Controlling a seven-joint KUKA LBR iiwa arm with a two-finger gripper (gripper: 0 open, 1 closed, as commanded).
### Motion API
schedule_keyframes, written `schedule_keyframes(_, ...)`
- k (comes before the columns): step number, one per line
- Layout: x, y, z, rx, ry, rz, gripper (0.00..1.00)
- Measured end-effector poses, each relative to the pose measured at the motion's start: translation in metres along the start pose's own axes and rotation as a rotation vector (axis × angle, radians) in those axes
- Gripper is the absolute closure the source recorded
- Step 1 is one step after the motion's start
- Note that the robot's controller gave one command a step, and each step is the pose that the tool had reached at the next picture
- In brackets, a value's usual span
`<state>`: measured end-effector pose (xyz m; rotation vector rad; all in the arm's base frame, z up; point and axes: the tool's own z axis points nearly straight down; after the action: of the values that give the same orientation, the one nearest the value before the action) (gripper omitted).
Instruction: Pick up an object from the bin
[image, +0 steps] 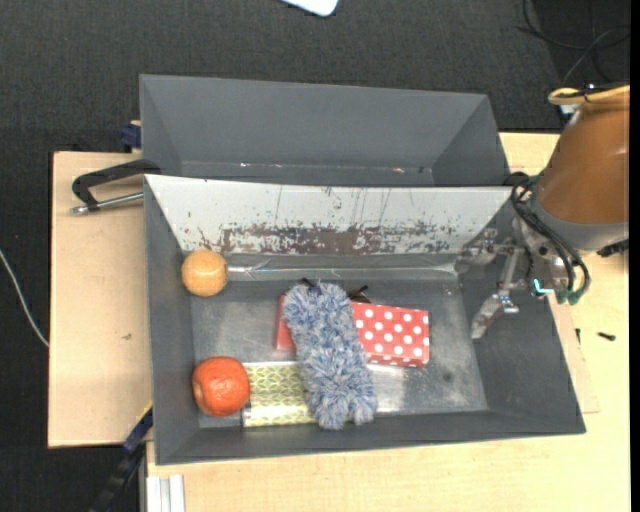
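Observation:
My gripper (493, 308) hangs over the bin's right side, above the sloped right wall, with nothing seen in it. Nearest to it, a short way left on the bin floor, lies a flat red packet with white polka dots (395, 335). A shaggy blue-grey duster head (330, 357) lies lengthwise over the packet's left part. Under the duster's lower end sits a flat green-and-cream patterned box (272, 393).
A red-orange ball (220, 386) rests in the front left corner next to the patterned box. A paler orange ball (204, 273) sits at the back left against the rear wall. Bare floor lies between the polka-dot packet and the right wall.

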<state>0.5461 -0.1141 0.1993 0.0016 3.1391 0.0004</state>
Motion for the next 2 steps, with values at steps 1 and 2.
schedule_keyframes(1,0.0,0.0,0.0,0.0,-0.001,-0.001,0.0)
schedule_keyframes(2,-0.007,0.057,0.114,0.008,-0.007,-0.095,1.0)
